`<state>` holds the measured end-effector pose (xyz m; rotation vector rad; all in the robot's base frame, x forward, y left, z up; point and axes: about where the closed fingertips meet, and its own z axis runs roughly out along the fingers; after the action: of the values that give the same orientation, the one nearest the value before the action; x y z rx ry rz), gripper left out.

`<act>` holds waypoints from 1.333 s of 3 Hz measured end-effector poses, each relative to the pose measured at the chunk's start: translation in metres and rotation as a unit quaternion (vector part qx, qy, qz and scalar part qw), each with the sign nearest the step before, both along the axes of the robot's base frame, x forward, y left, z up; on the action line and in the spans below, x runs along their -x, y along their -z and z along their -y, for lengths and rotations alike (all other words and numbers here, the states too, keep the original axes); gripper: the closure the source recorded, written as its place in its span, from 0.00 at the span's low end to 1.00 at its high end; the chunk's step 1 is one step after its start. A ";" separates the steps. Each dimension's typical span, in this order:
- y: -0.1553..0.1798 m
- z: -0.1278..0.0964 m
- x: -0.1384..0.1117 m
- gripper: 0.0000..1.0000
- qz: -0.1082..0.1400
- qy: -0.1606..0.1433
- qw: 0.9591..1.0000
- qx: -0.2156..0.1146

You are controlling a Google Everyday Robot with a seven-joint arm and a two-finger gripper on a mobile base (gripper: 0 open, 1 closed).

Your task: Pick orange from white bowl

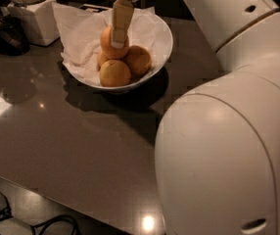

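Note:
The white bowl [163,43] stands at the back of the dark table and is lined with crumpled white paper [81,31]. Several oranges lie in it: one on top [105,47], one at the front [114,74], one at the right [139,60], and one mostly hidden at the left [102,59]. My gripper [121,29] comes down from the top edge of the view. Its beige tip lies across the front of the top orange. The far side of that orange is hidden behind it.
My bulky white arm [228,141] fills the right side of the view. A white square jar [35,18] and a dark object [8,35] stand at the back left. The table's front edge [66,197] runs across the lower left, with cables [12,217] on the floor below.

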<state>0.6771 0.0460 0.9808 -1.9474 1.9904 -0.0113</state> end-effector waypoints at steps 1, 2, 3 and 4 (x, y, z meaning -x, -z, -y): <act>0.015 -0.008 -0.005 0.17 -0.015 -0.005 1.000 0.003; 0.028 -0.014 -0.007 0.16 -0.029 -0.010 1.000 0.006; 0.043 -0.019 -0.007 0.16 -0.045 -0.017 0.999 0.010; 0.053 -0.022 -0.004 0.34 -0.055 -0.036 0.998 0.007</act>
<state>0.6816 0.0684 0.9278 -2.0703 1.9915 0.1026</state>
